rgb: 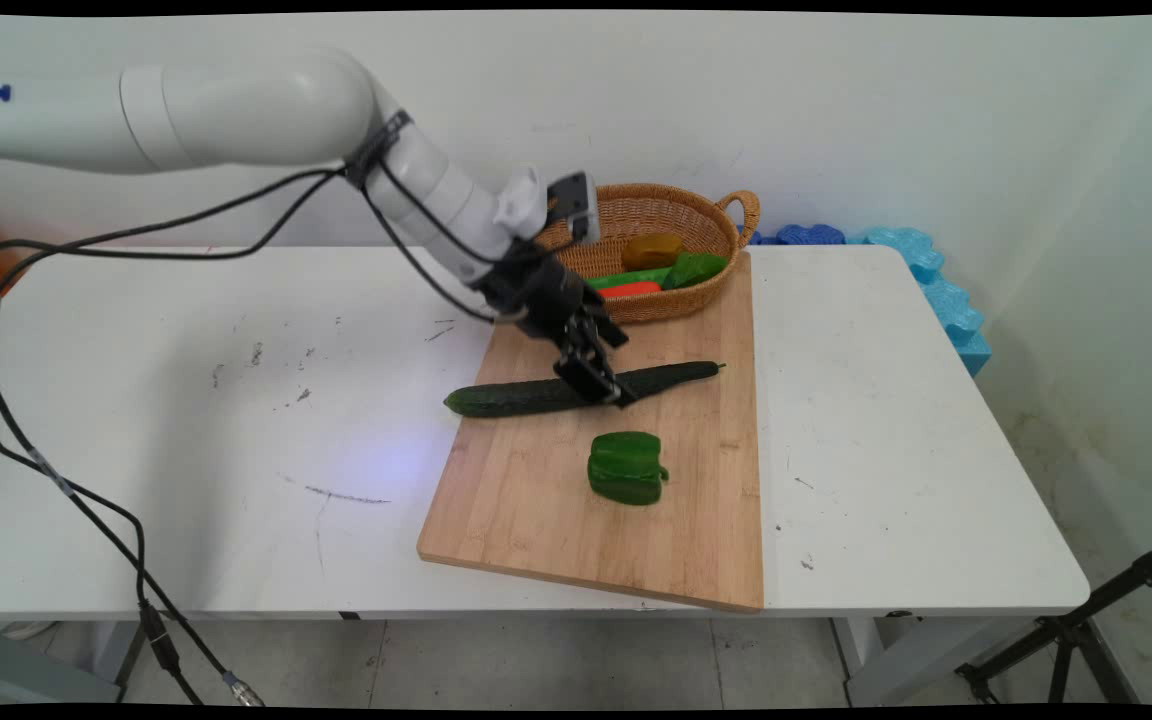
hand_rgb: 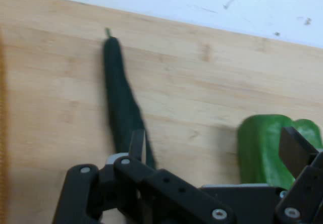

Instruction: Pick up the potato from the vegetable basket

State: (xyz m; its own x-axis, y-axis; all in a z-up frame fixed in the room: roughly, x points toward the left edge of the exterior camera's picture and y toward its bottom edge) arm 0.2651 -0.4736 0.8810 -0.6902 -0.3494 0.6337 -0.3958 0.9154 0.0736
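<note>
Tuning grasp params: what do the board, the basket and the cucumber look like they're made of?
Board: pale wood, likely bamboo, matte; strip grain shows.
Basket: woven wicker or rattan, tan; weave and looped handle visible.
Cucumber: dark green, slightly glossy skin with a stem tip; real or plastic, can't tell.

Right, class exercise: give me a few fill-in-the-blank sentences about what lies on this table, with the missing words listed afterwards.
1. The gripper is above the long dark ____, which lies across the cutting board.
2. The green pepper rests on the ____.
3. The wicker ____ stands at the board's far end, with vegetables inside.
4. The cucumber's left tip reaches over the board's edge above the white ____.

Missing words: cucumber; cutting board; basket; table
</note>
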